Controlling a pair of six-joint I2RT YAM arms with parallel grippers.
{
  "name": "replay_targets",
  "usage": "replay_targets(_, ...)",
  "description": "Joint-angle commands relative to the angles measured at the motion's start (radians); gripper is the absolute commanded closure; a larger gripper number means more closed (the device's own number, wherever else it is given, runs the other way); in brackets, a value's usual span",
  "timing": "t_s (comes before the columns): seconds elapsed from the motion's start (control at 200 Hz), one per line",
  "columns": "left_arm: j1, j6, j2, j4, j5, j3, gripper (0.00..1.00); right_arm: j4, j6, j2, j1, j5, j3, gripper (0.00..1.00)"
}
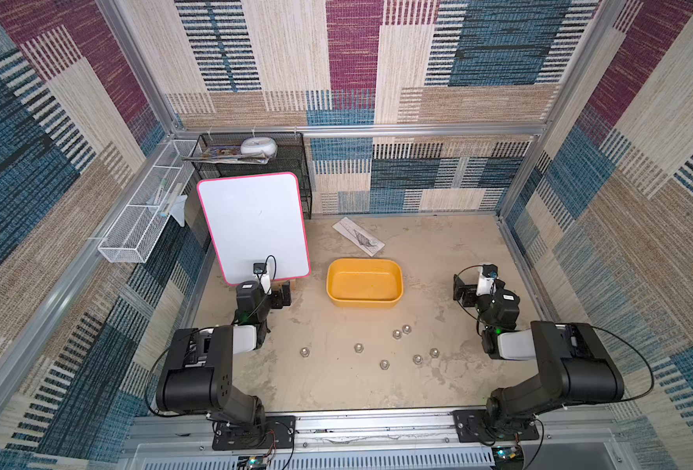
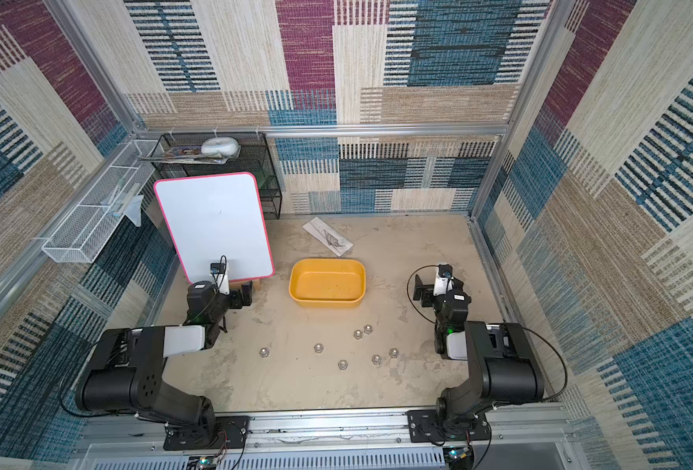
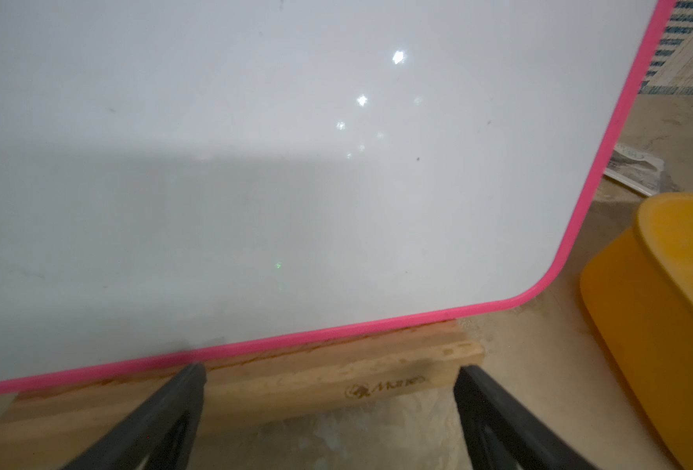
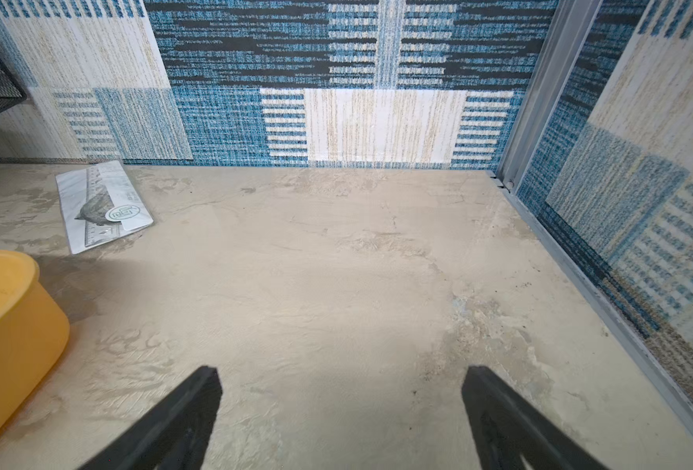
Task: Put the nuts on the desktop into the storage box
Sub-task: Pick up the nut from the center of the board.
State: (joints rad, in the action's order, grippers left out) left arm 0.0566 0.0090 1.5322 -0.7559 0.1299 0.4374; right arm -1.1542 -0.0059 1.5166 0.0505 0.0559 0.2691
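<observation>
Several small shiny silver nuts lie scattered on the beige desktop (image 1: 336, 386) in front of the storage box; in both top views the leftmost one (image 1: 304, 352) (image 2: 264, 352) lies apart and a close pair (image 1: 401, 331) (image 2: 363, 331) sits nearest the box. The yellow-orange storage box (image 1: 363, 303) (image 2: 324, 303) (image 3: 662, 305) (image 4: 7, 317) stands mid-table with nothing in it. My left gripper (image 1: 283, 296) (image 2: 243, 297) (image 3: 330, 370) is open, low beside the box's left, facing a whiteboard. Right of the box, my right gripper (image 1: 462, 291) (image 2: 422, 291) (image 4: 342, 372) stands open over bare desktop.
A pink-edged whiteboard (image 1: 253, 228) leans on a wooden stand (image 3: 255, 386) just ahead of the left gripper. A packaged ruler (image 1: 358, 236) (image 4: 102, 205) lies behind the box. A black mesh rack (image 1: 255, 162) and a white wire basket (image 1: 145, 219) sit at the back left.
</observation>
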Motion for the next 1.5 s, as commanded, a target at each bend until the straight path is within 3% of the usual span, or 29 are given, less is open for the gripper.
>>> replay_targets(0.0, 0.002, 0.008, 0.002, -0.016, 0.005, 0.001, 0.0, -0.013, 0.001, -0.001, -0.001, -0.004, 0.002, 0.01)
replay_targets(0.686, 0.002, 0.0, -0.002, -0.016, -0.016, 0.003, 0.0, -0.012, 0.001, -0.001, -0.001, -0.007, 0.004, 0.01)
replay_targets(0.776, -0.006, 0.001, -0.076, 0.195, -0.033, 0.076, 0.0, 0.007, -0.008, -0.01, -0.001, -0.014, 0.009, 0.01)
replay_targets(0.846, -0.016, 0.0, -0.156, 0.313, -0.077, 0.121, 0.0, 0.076, 0.024, -0.055, -0.004, -0.094, 0.037, 0.01)
replay_targets(0.967, -0.014, -0.225, -0.305, 0.512, -0.335, 0.204, 0.0, 0.557, 0.198, -0.2, -0.004, -0.304, 0.244, 0.01)
replay_targets(1.042, -0.014, -0.372, -0.358, 0.697, -0.459, 0.3, 0.0, 0.696, 0.294, -0.258, -0.005, -0.287, 0.325, 0.01)
replay_targets(1.097, -0.011, -0.46, -0.383, 0.836, -0.477, 0.371, 0.0, 0.787, 0.451, -0.285, -0.004, -0.289, 0.381, 0.01)
replay_targets(1.202, -0.009, -0.739, -0.416, 1.067, -0.493, 0.475, 0.0, 0.917, 0.557, -0.276, -0.002, -0.129, 0.483, 0.01)
replay_targets(1.317, -0.024, -0.771, -0.437, 1.09, -0.317, 0.478, 0.0, 0.92, 0.55, -0.25, 0.0, 0.162, 0.519, 0.01)
replay_targets(1.382, -0.044, -0.822, -0.454, 1.083, -0.252, 0.436, 0.01, 0.893, 0.579, -0.245, -0.001, 0.258, 0.496, 0.01)
replay_targets(1.497, -0.181, -0.834, -0.491, 1.066, -0.239, 0.352, 0.03, 0.857, 0.585, -0.21, -0.003, 0.439, 0.5, 0.01)
